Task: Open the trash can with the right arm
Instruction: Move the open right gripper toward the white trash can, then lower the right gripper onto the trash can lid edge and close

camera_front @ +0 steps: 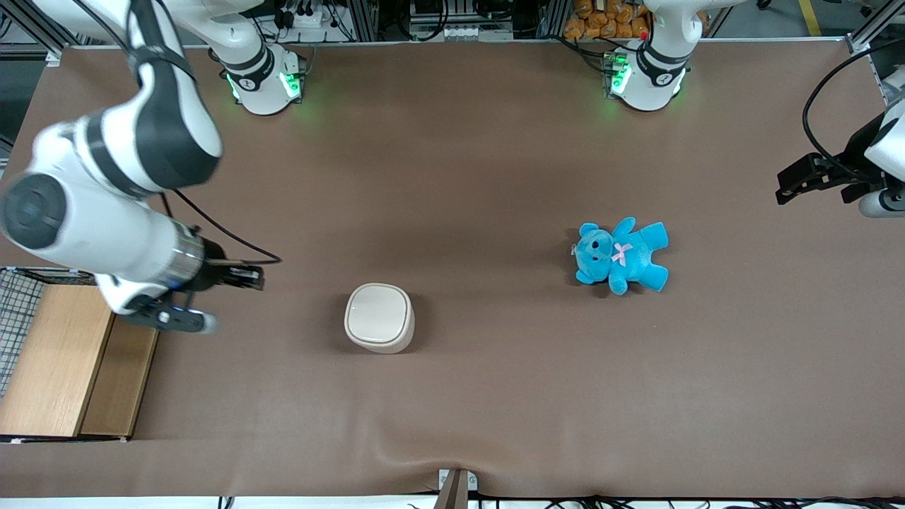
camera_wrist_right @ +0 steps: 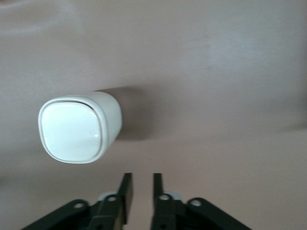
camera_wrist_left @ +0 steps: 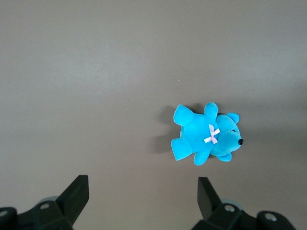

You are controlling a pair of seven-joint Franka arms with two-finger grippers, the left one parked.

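Note:
The trash can (camera_front: 380,317) is a small cream-white bin with a rounded-square flat lid, standing upright on the brown table with the lid down. It also shows in the right wrist view (camera_wrist_right: 72,129). The right arm's black gripper (camera_front: 258,276) hangs above the table beside the can, toward the working arm's end and well apart from it. In the right wrist view the gripper (camera_wrist_right: 142,175) has its two fingers almost together with only a narrow gap, and it holds nothing.
A blue teddy (camera_front: 622,254) lies on the table toward the parked arm's end, also in the left wrist view (camera_wrist_left: 206,134). A wooden box (camera_front: 71,360) and a wire basket (camera_front: 14,311) sit at the working arm's end, under the arm.

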